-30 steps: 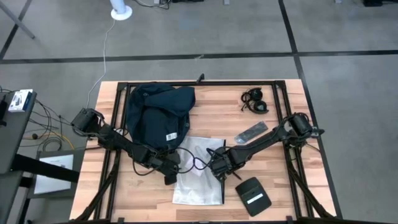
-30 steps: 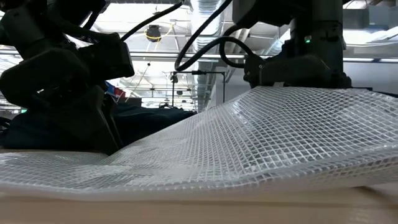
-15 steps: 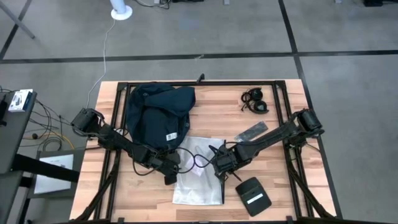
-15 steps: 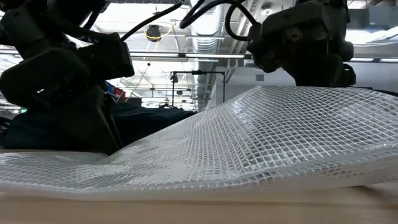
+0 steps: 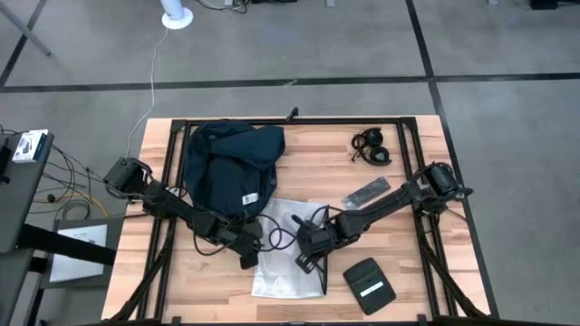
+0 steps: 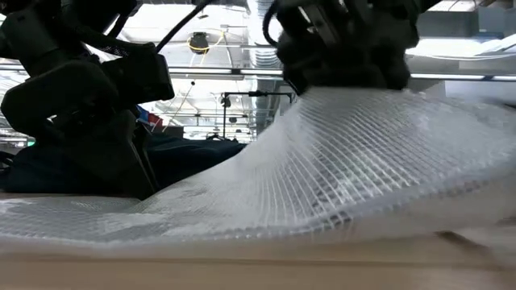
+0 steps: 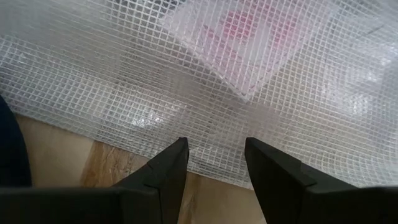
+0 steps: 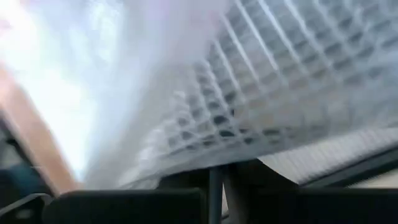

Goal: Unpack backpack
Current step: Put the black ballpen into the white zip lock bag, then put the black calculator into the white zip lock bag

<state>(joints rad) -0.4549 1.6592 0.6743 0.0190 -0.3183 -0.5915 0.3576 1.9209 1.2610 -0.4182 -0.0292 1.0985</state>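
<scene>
My right gripper [image 5: 306, 256] pinches the clear mesh bag [image 5: 283, 249] at table center, lifting its edge. My left gripper [image 5: 251, 246], jaws spread, rests at the bag's nine o'clock edge. The navy backpack [image 5: 231, 166] lies at eleven o'clock.

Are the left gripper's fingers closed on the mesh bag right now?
No: in the left wrist view the left gripper stands open, fingers apart over the edge of the clear mesh bag.

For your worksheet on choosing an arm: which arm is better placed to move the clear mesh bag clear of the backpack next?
The right. The right gripper is shut on the mesh bag, lifting its edge. The left gripper is open at the bag's other edge beside the backpack, holding nothing.
</scene>
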